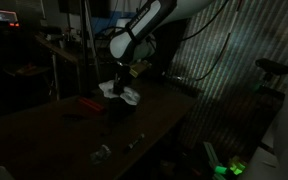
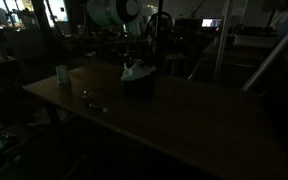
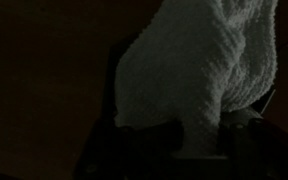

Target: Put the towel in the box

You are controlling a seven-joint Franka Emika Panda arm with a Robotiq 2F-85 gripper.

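Observation:
The scene is very dark. A white knitted towel [image 1: 125, 93] hangs from my gripper [image 1: 124, 78] over a small dark box [image 2: 137, 88] on the table, and its lower part reaches the box's opening. In the other exterior view the towel [image 2: 134, 70] shows just above the box. In the wrist view the towel [image 3: 199, 65] fills the upper right and narrows to a strip pinched between my dark fingers [image 3: 199, 140]. The gripper is shut on the towel.
A red flat object [image 1: 89, 103] lies on the table beside the box. A white cup [image 2: 62, 73] stands near the table's far corner. Small metallic bits [image 2: 89, 96] lie on the wooden table [image 2: 184, 120]. Clutter and shelves stand behind.

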